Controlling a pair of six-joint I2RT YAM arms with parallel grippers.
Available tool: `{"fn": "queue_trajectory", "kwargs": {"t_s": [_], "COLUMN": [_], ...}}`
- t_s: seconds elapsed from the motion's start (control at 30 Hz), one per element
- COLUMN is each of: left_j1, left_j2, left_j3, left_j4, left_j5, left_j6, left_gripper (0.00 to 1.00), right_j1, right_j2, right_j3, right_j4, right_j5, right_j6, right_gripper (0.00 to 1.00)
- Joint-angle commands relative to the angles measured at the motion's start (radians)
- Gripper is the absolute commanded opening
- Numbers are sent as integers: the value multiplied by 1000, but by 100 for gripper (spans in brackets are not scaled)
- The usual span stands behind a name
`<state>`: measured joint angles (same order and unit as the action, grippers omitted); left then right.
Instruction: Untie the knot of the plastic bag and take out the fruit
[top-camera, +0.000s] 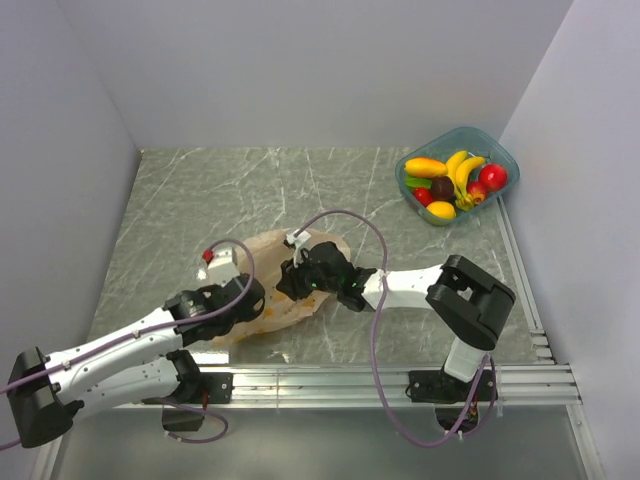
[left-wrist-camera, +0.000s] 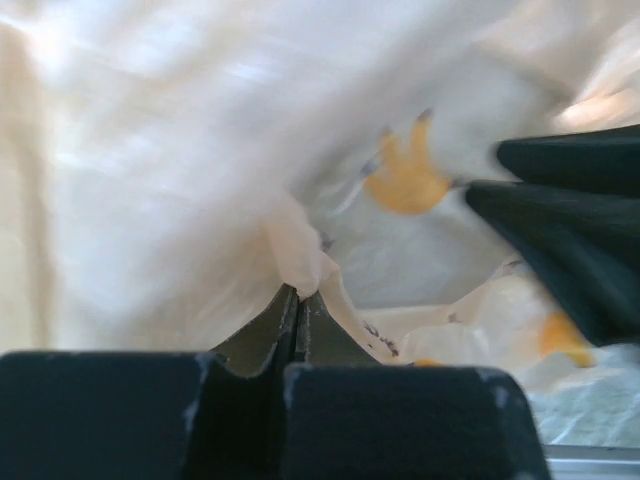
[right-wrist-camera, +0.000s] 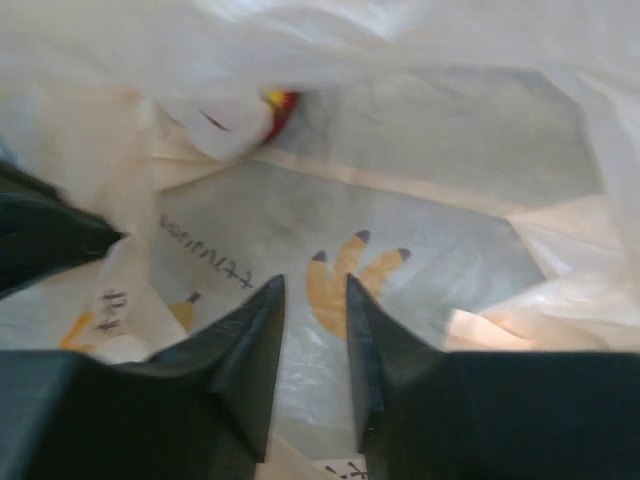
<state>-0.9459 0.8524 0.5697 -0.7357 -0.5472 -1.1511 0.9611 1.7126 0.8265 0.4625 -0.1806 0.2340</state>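
Plastic bag (top-camera: 285, 285) near bench's near edge; left gripper (left-wrist-camera: 298, 305) pinching film as anchor; right gripper (right-wrist-camera: 313, 300) fingers parted, empty, poised over it.

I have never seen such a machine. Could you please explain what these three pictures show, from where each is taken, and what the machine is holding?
These are two robot arms bolted to a table. One picture looks down from above; the other two come from a camera on each wrist. The left gripper is shut on a fold of the plastic bag, a thin pale bag with orange marks. The right gripper is pushed in against the bag with its jaws a little apart, and nothing shows between them. In the far right corner stands a teal tub with fruit: bananas, red and orange pieces.
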Motion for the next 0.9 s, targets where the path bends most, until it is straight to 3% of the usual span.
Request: {"fn": "queue_trajectory", "kwargs": {"t_s": [0.0, 0.13, 0.23, 0.33, 0.6, 0.87], "left_j1": [4, 2, -39, -117, -113, -14], "left_j2": [39, 181, 262, 328, 258, 166], "left_j3": [189, 474, 605, 669, 486, 283], "left_j4": [10, 5, 39, 36, 36, 116], "left_j5": [-135, -180, -129, -128, -116, -33], "left_j6": [131, 313, 393, 390, 240, 195], "left_gripper": [0, 1, 1, 0, 1, 1], "right_j1": [-9, -45, -87, -110, -128, -127], "right_j2": [27, 44, 54, 62, 58, 18], "right_j3": [43, 42, 31, 8, -7, -3], "right_j4": [-41, -79, -90, -68, -58, -108], "right_j5": [131, 253, 224, 193, 170, 211], "right_j6": [68, 206, 284, 317, 331, 274], "right_gripper": [43, 67, 76, 79, 79, 80]}}
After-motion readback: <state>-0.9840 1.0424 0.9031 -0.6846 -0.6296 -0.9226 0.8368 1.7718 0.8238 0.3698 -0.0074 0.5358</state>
